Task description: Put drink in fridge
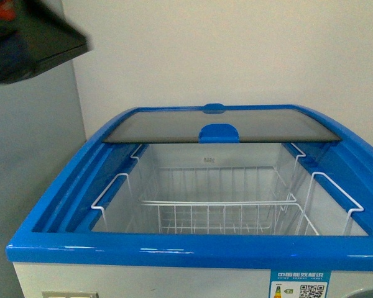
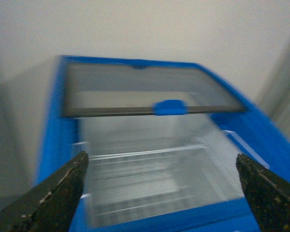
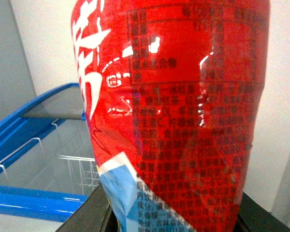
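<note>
Front view: a white chest fridge (image 1: pixel 174 248) with a blue top rim stands against a plain white wall (image 1: pixel 236 49), with a grey panel (image 1: pixel 31 161) to its left. Its glass lid (image 1: pixel 174 124) sits over the rear part of the opening, blue handle (image 1: pixel 219 133) facing forward, and the front part is uncovered. White wire baskets (image 1: pixel 217 205) hang inside. A printed label (image 1: pixel 300 285) with a QR code is stuck on the front wall. A dark shape (image 1: pixel 31 43) cuts across the upper left corner; what it is cannot be told.

Left wrist view, blurred: the left gripper (image 2: pixel 160 159) hangs above the near edge of the fridge. Its dark fingers (image 2: pixel 63 188) are spread wide with nothing between them.

Right wrist view: the drink (image 3: pixel 183 111), a red bottle with white characters and a pale blue patch, fills the picture. The right gripper (image 3: pixel 171 220) is clamped on its lower end. The bottle is outside the fridge, whose blue rim and baskets show beyond it.
</note>
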`<action>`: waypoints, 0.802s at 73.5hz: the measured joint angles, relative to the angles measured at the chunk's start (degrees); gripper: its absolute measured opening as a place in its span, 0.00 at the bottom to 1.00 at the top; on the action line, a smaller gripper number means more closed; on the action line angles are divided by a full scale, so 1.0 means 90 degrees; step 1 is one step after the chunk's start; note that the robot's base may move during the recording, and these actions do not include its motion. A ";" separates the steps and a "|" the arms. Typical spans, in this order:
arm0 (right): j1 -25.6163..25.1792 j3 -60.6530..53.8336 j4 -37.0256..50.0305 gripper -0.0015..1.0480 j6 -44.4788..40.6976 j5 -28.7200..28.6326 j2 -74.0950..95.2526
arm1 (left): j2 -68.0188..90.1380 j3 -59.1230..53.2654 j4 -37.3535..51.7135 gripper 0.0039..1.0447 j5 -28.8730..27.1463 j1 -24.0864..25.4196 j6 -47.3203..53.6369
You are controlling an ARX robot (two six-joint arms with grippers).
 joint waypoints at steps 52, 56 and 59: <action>-0.1486 0.3395 -0.1137 0.36 -0.5219 -0.2725 0.4874 | -0.4211 -0.3410 -0.0743 0.02 -0.0119 0.1870 0.0641; -0.1290 0.3485 -0.0933 0.36 -0.5955 -0.2720 0.5282 | -0.4316 -0.3470 -0.0784 0.02 -0.0117 0.1875 0.0641; -0.1127 0.3548 -0.0794 0.36 -0.6720 -0.2713 0.5583 | -0.4379 -0.3504 -0.0806 0.02 -0.0117 0.1875 0.0641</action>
